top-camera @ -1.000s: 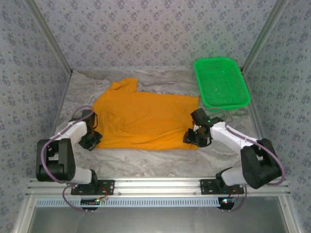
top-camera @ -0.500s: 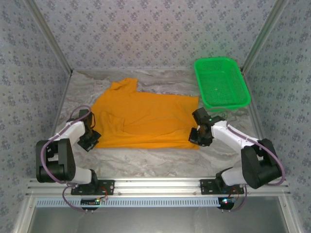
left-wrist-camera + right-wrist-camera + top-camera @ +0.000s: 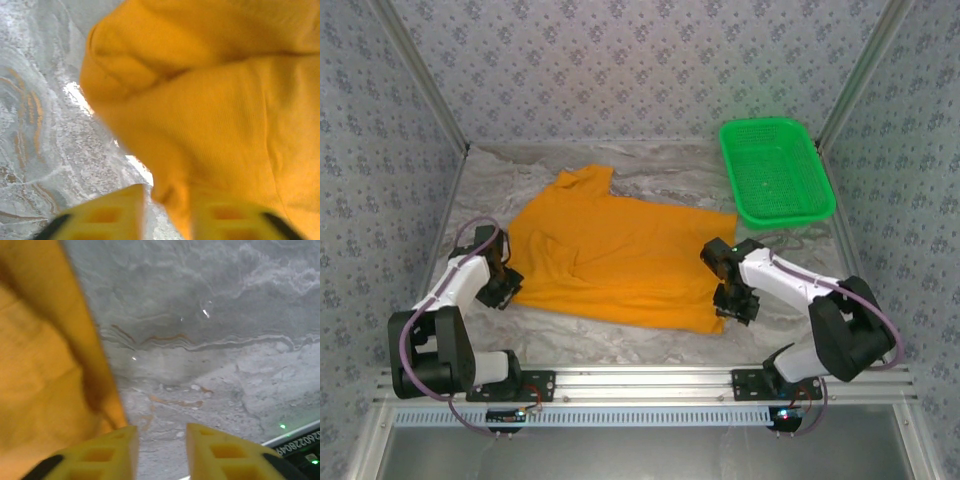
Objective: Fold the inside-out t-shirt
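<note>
The orange t-shirt (image 3: 620, 255) lies spread flat on the marbled table, one sleeve pointing to the back. No print or tag shows. My left gripper (image 3: 505, 288) sits at the shirt's left edge. In the left wrist view the t-shirt (image 3: 215, 100) lies beyond the fingers (image 3: 167, 215). The jaws stand apart with the cloth edge in the gap against the right finger. My right gripper (image 3: 735, 305) is at the shirt's near right corner. Seen from the right wrist, this gripper (image 3: 162, 455) is open over bare table, and the t-shirt (image 3: 45, 380) lies just left of its left finger.
A green mesh basket (image 3: 777, 170) stands at the back right, clear of the shirt. Patterned walls close in the table on the left, back and right. A strip of bare table (image 3: 620, 345) runs between the shirt and the metal rail at the near edge.
Both grippers went shut and have opened again. The right gripper moved toward the near edge, and the shirt's right side swung with it, so the shirt now lies turned.
</note>
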Action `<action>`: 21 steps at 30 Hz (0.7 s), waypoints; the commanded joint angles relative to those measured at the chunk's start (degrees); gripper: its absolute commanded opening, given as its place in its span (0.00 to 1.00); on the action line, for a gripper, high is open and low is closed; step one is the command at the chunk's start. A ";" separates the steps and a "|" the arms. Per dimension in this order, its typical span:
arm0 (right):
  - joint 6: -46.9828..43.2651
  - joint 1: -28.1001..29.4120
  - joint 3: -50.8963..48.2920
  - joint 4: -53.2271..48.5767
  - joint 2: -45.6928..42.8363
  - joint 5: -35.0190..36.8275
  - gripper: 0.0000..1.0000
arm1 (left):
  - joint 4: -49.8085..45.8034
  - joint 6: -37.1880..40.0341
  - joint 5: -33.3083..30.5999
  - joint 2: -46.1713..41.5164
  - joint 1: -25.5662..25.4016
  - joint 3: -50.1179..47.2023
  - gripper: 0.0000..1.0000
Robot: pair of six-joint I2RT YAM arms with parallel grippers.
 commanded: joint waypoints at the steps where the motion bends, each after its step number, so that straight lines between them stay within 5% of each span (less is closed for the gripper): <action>1: -5.25 -1.81 3.84 -2.26 -1.78 2.55 0.37 | -1.46 2.14 -0.42 0.52 1.25 0.61 0.49; 10: -27.44 4.87 14.11 20.10 2.36 -7.18 0.44 | -5.45 4.39 0.20 -1.96 0.86 8.43 0.51; 14: -27.72 5.98 14.31 27.65 9.03 -6.73 0.44 | -3.04 7.22 1.83 1.40 -0.05 11.86 0.51; 21: -25.60 9.05 12.34 32.81 17.71 -8.22 0.43 | 5.30 9.63 2.03 11.17 -9.13 16.11 0.51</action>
